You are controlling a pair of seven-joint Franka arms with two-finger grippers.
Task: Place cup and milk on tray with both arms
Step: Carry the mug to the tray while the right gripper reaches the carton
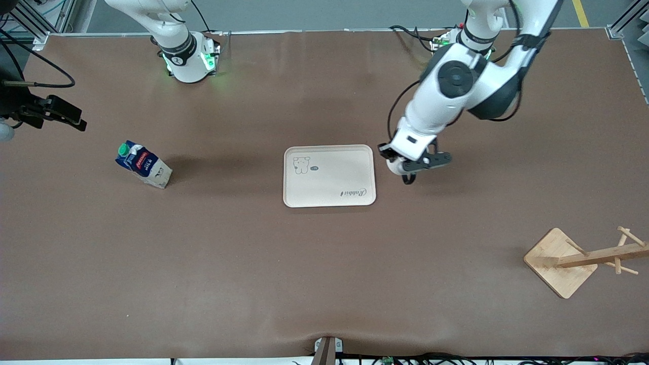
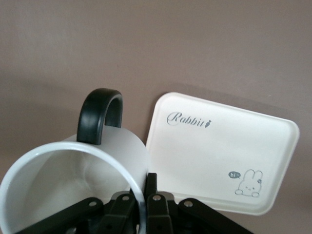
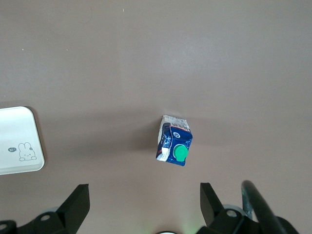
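Note:
My left gripper (image 1: 413, 165) is shut on the rim of the white cup (image 2: 73, 180), one finger inside and one outside. It holds the cup over the table beside the tray's short edge toward the left arm's end. The cup's black handle (image 2: 100, 114) points away from the wrist, and its smiley face is hidden. The cream tray (image 1: 329, 176) lies empty mid-table and also shows in the left wrist view (image 2: 219, 151). The blue milk carton (image 1: 143, 165) with a green cap stands toward the right arm's end. My right gripper (image 3: 145, 204) is open, high over the table near the milk (image 3: 174, 141).
A wooden rack (image 1: 563, 261) with pegs stands upright near the front camera at the left arm's end. The right hand (image 1: 56, 114) shows at the picture's edge, high above the brown table.

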